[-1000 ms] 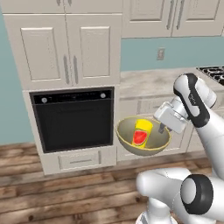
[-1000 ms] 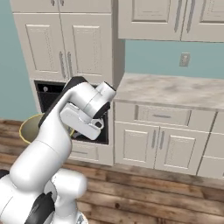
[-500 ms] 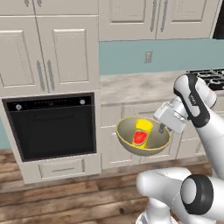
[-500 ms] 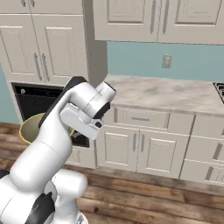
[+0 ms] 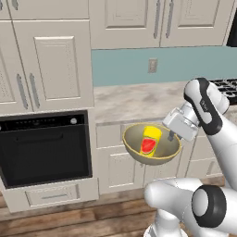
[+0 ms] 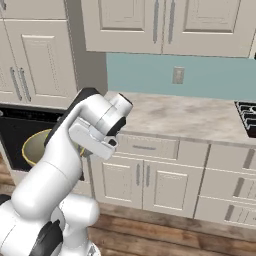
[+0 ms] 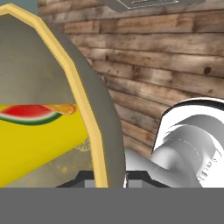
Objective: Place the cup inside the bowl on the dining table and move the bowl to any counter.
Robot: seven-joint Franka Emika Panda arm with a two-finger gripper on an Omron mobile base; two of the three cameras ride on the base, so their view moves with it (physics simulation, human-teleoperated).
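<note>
Fingers (image 5: 171, 135) grip the right rim of the bowl (image 5: 151, 144), one on each side of its wall; in the hand view the rim (image 7: 94, 127) runs down between the two finger bases, with the yellow cup (image 7: 35, 140) lying inside to the left. From the left base view the bowl hangs in the air in front of the cream cabinets (image 5: 121, 169), just below the front edge of the bench (image 5: 134, 101) and not resting on it. It tilts a little toward the camera. The cup (image 5: 150, 139) lies against the bowl's inner wall, its red patch facing out. The bench runs under a teal wall with an outlet (image 5: 152, 65); a black oven (image 5: 44, 146) sits to the left. In the right base view part of the bowl (image 6: 36, 147) peeks out behind the arm, in front of the black oven.
</note>
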